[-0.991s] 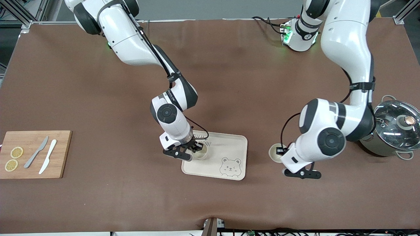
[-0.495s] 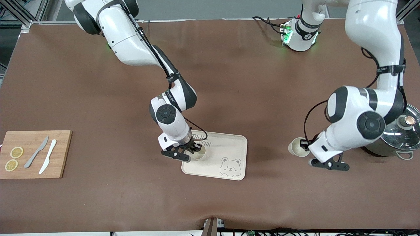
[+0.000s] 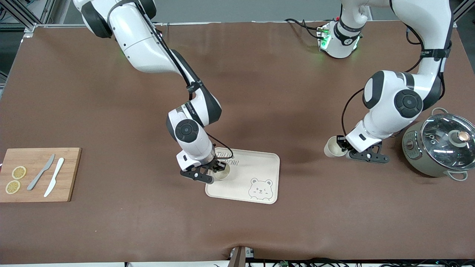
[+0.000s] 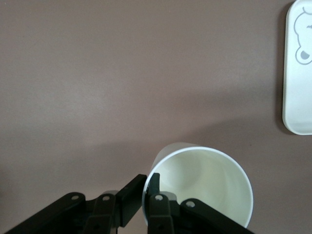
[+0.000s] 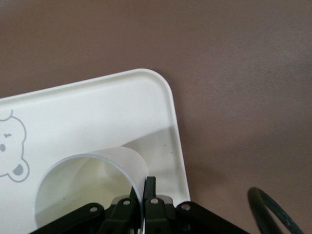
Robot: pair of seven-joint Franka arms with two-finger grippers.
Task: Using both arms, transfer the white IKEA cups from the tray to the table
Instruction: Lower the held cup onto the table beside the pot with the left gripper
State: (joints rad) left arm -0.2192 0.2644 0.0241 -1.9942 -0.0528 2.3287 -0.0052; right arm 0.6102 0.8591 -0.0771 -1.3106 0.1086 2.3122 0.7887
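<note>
One white IKEA cup [image 3: 223,172] is over the corner of the bear-printed tray [image 3: 256,167] toward the right arm's end. My right gripper [image 3: 219,168] is shut on its rim, one finger inside and one outside. In the right wrist view this cup [image 5: 87,187] is above the tray [image 5: 97,112], pinched by the gripper [image 5: 144,187]; I cannot tell whether it rests on the tray. The other cup [image 3: 332,148] hangs tilted over the bare table between tray and pot, with my left gripper [image 3: 340,143] shut on its rim. The left wrist view shows that cup [image 4: 204,187], the gripper [image 4: 147,187] and the tray's edge [image 4: 298,73].
A grey pot with a glass lid [image 3: 441,148] stands at the left arm's end, close to the left wrist. A wooden cutting board [image 3: 70,174] at the right arm's end carries two knives [image 3: 41,171] and lemon slices [image 3: 18,172].
The left arm has carried its cup away from the tray toward the pot. The right gripper with its cup has shifted only slightly over the tray.
</note>
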